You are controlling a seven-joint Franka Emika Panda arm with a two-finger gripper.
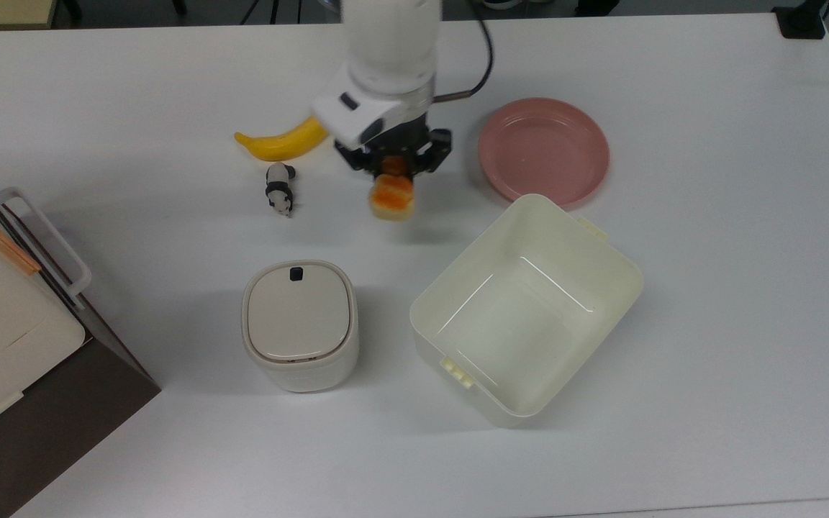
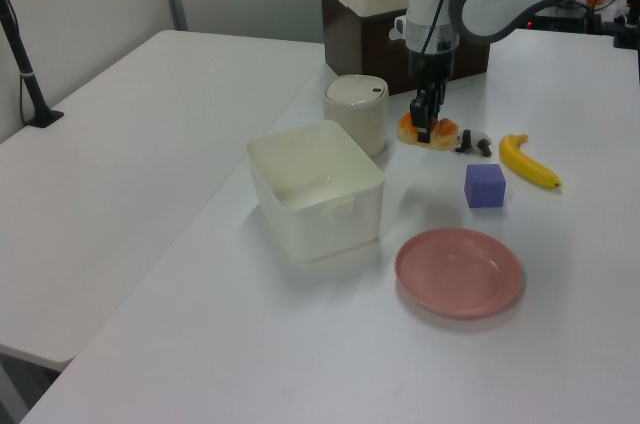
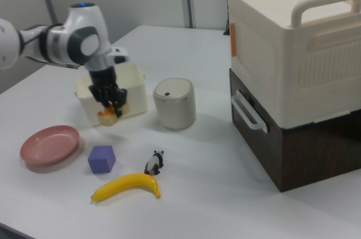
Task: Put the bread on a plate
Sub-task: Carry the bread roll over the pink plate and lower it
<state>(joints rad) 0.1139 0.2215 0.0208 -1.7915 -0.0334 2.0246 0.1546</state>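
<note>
A Franka arm's gripper (image 1: 393,171) holds the bread (image 1: 392,198) lifted clear of the white desk (image 1: 709,302), its fingers (image 3: 114,101) closed around the middle of the small orange-topped loaf, which sticks out on both sides. In the top view the loaf hangs between the yellow banana (image 1: 281,142) on the top view's left and the pink plate (image 1: 544,149) on the top view's right, apart from both. The plate lies bare on the desk, its near rim just beside a corner of the large cream tub (image 1: 526,306). In the right view the bread shows in front of the tub's wall, above the purple cube (image 3: 102,159), with the plate (image 3: 49,144) lower on the right view's left. A toy panda (image 1: 280,188) lies near the banana, and a lidded cream bin (image 1: 300,324) stands to the tub's left in the top view. A cream case on a dark base (image 3: 293,75) stands at the desk's edge.
</note>
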